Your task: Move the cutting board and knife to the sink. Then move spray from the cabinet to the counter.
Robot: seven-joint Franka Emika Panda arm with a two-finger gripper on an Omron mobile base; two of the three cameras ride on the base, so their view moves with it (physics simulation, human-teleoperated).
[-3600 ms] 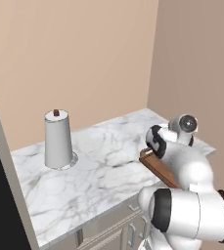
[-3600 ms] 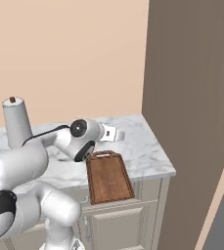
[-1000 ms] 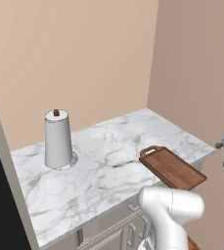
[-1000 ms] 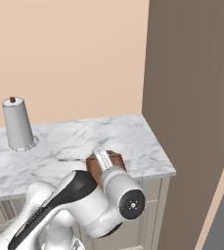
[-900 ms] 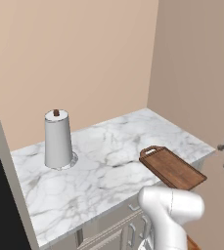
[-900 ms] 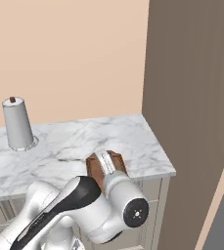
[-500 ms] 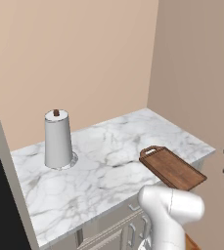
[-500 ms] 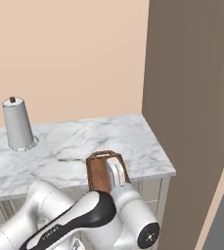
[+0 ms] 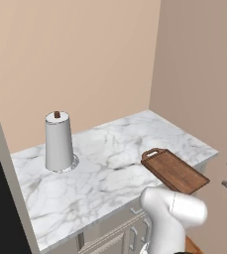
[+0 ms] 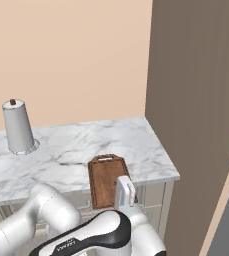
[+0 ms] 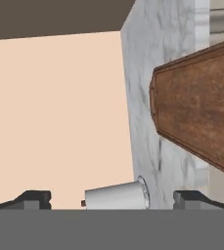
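Gripper (image 11: 112, 197) spread wide with nothing between its fingers (image 11: 35, 197), cutting board (image 9: 174, 170) flat on the marble counter (image 9: 110, 163) at its front edge, handle end toward the wall, paper-towel roll (image 9: 59, 141) upright well apart, the hand view rolled sideways, roll in view beyond the fingertips.

Base views flank counter (image 9: 110, 168); hand view rolled sideways.

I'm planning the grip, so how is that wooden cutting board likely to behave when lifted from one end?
The cutting board looks like a solid wooden slab, so probably stiff, not floppy. It seems fairly heavy, likely sagging away from a one-end grip. Its near end overhangs the counter edge, so a push could tip it off.
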